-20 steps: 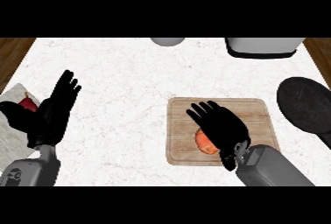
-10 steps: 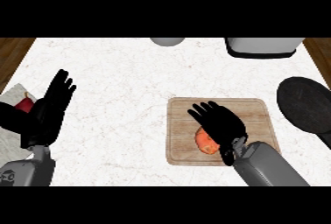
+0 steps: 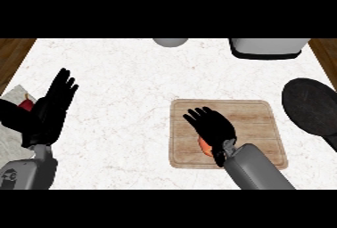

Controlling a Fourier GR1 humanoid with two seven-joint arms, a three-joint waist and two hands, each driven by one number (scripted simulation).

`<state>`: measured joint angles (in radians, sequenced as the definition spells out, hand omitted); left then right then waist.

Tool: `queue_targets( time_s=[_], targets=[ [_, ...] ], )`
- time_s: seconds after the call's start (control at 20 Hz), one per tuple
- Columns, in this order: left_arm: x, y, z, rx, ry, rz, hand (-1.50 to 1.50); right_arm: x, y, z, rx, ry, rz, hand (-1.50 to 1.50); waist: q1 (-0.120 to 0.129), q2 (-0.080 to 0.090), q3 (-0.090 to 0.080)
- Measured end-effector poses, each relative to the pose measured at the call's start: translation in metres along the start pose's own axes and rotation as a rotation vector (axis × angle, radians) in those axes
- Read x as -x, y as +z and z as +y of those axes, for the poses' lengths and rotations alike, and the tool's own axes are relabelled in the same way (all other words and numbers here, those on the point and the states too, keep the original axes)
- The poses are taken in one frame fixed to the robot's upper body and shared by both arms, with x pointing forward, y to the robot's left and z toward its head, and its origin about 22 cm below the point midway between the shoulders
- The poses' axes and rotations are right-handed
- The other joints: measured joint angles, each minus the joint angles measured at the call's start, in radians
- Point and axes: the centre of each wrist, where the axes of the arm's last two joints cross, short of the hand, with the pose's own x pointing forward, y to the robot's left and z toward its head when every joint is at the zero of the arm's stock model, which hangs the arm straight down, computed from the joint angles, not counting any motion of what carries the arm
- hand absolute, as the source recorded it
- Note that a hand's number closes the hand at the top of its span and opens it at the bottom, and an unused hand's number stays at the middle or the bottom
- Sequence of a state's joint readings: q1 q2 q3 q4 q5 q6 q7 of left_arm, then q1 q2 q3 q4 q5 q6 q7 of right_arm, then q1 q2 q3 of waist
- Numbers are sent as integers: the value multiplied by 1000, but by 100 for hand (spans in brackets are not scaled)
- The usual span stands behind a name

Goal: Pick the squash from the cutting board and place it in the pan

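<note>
An orange squash (image 3: 205, 146) lies on the wooden cutting board (image 3: 253, 120), and only a sliver of it shows under my right hand (image 3: 214, 128). That hand hovers over the squash with fingers spread and straight, pointing up and left. The dark round pan (image 3: 312, 106) sits at the right edge of the counter, well apart from the board. My left hand (image 3: 52, 104) rests open at the far left, fingers up.
A grey bowl (image 3: 171, 42) and a white appliance with a dark base (image 3: 266, 48) stand at the back edge. A red item (image 3: 25, 104) on a light cloth (image 3: 12, 136) lies beside my left hand at the left edge.
My right hand has slid left over the squash, covering more of it. The left hand has shifted slightly.
</note>
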<state>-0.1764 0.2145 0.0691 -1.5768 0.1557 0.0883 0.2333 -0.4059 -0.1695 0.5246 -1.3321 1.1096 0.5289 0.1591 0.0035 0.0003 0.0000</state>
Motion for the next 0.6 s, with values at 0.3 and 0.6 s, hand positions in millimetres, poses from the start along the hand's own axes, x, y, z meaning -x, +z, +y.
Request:
queue_targets(
  time_s=[0.3,0.6],
  targets=[
    [4,-1,-3,4,0,-1,0,4,-13,6,31,26,-68,150,-1,-6,-4],
    [2,1,-5,2,0,3,0,6,-17,12,66,12,-110,150,-2,-10,-6]
  ],
)
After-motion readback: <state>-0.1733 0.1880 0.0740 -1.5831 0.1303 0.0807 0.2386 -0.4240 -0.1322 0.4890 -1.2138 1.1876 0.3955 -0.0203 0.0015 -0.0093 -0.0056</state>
